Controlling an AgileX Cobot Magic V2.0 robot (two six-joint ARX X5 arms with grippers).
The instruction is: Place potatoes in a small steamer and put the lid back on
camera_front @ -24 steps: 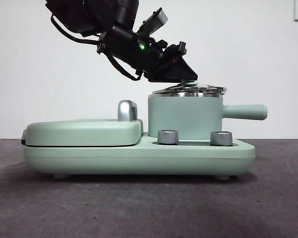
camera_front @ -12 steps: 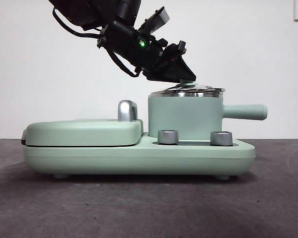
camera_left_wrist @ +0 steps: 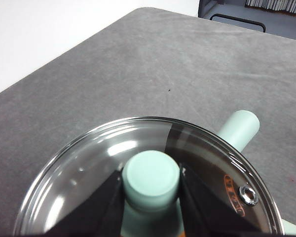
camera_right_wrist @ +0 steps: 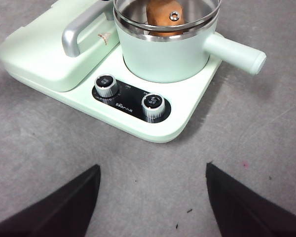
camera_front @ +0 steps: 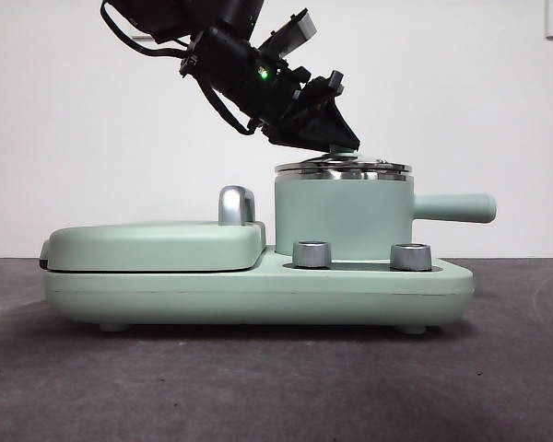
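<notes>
I see the left gripper (camera_left_wrist: pixel 151 190) pinching the lid (camera_front: pixel 343 168) by its knob (camera_left_wrist: pixel 151 174); the lid sits level on the steamer (camera_front: pixel 343 216), potato (camera_right_wrist: pixel 160 13) inside. My right gripper (camera_right_wrist: pixel 153 197) hangs with jaws spread wide over bare table (camera_right_wrist: pixel 153 163) in front of the cooker base (camera_front: pixel 258 290).
</notes>
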